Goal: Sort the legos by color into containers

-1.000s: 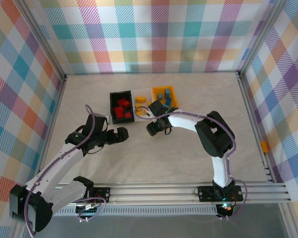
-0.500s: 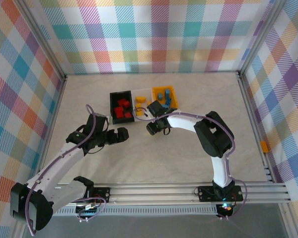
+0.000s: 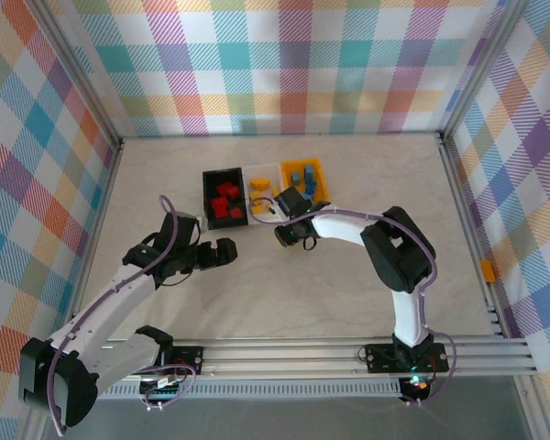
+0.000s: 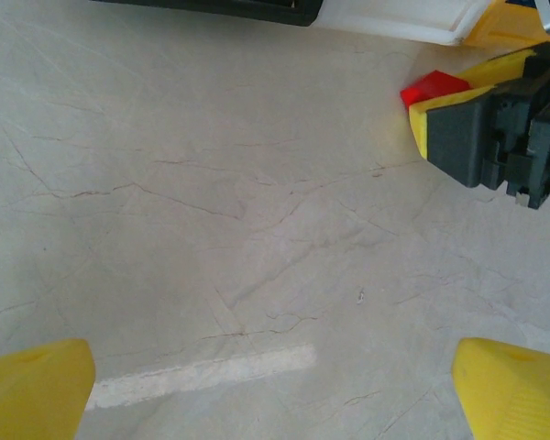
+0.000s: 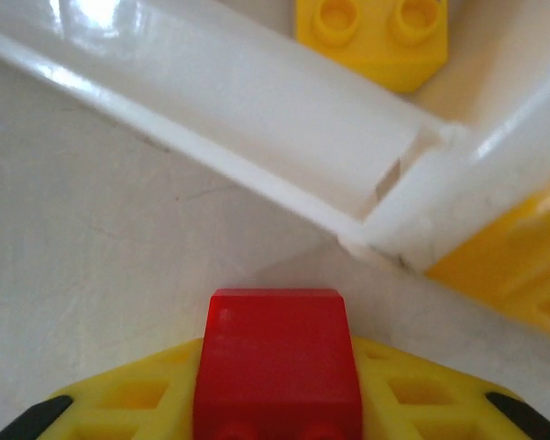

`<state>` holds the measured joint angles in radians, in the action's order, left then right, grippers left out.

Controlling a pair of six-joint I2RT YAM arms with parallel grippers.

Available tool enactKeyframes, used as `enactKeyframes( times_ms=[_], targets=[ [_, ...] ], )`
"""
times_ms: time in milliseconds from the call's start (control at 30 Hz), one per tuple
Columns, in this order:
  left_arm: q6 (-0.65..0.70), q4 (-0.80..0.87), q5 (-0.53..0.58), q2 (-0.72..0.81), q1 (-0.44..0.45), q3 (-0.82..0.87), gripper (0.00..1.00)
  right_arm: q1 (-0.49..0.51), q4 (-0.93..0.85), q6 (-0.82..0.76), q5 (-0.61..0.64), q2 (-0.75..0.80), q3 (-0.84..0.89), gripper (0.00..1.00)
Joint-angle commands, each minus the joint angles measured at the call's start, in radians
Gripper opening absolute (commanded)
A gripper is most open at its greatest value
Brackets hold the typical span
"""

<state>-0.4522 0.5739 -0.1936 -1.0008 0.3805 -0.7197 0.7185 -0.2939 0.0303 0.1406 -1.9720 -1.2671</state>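
**Right side gripping, left side spread and empty**

I see my right gripper (image 3: 287,236) with its yellow fingers (image 5: 119,403) pressed onto a small red studded plastic brick (image 5: 275,357). It is low over the pale marbled tabletop (image 4: 211,183), just beside the near corner of the white translucent plastic bin (image 5: 257,101). A yellow studded brick (image 5: 371,37) lies inside that bin. The orange-yellow plastic bin (image 5: 513,266) stands right against it on the right and, seen from overhead, holds blue bricks (image 3: 309,170). The black plastic bin (image 3: 207,197) on the other side holds red bricks (image 3: 225,192). My left gripper (image 3: 224,253) hangs spread wide, holding nothing, over bare table near the black bin's front.
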Motion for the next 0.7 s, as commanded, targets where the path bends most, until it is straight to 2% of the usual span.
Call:
enactKeyframes(
  times_ms=[0,200,333,533,667],
  targets=[
    [0.014,0.012,-0.001,0.025,-0.014,0.018,1.0,-0.005,0.018,0.059,-0.064,0.089,0.047,0.34],
    [0.015,0.02,0.0,0.043,-0.014,0.026,1.0,-0.005,0.037,0.107,-0.123,0.18,0.13,0.26],
    [0.016,0.031,0.005,0.061,-0.016,0.029,1.0,-0.005,0.011,0.125,-0.149,0.212,0.128,0.26],
    [-0.014,0.084,0.096,0.171,-0.017,0.029,1.0,-0.005,-0.017,0.176,-0.279,0.276,0.054,0.27],
    [-0.036,0.114,0.15,0.263,-0.017,0.028,1.0,-0.006,-0.029,0.202,-0.372,0.238,-0.071,0.27]
  ],
)
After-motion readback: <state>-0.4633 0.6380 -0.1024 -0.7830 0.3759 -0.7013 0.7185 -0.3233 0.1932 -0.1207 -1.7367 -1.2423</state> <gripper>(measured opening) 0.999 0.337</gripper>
